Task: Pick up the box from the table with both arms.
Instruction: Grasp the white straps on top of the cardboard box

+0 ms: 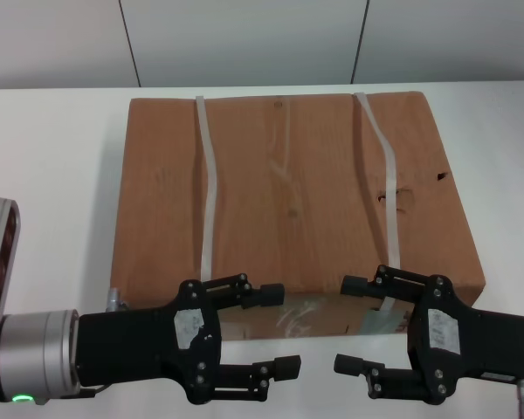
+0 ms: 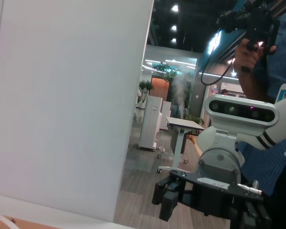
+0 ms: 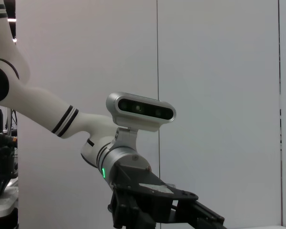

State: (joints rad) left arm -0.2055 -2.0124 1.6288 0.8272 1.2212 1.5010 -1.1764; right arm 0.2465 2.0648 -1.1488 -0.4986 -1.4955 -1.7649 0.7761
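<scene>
The box [image 1: 288, 183], flat brown cardboard with two white straps [image 1: 211, 192], lies on the white table [image 1: 52, 157]. Clear tape and labels [image 1: 314, 316] show on its near side. My left gripper [image 1: 279, 330] is open in front of the box's near side, left of centre, its fingers pointing right. My right gripper [image 1: 346, 324] is open just to the right of it, its fingers pointing left. The two face each other with a small gap between them, and neither holds anything. The left wrist view shows the right arm's gripper [image 2: 205, 195] farther off. The right wrist view shows the left arm's gripper [image 3: 152, 205].
A white panelled wall [image 1: 244, 39] stands behind the table. A person in a blue shirt [image 2: 271, 71] holding a camera stands beyond the right arm in the left wrist view. Bare tabletop lies to the left and right of the box.
</scene>
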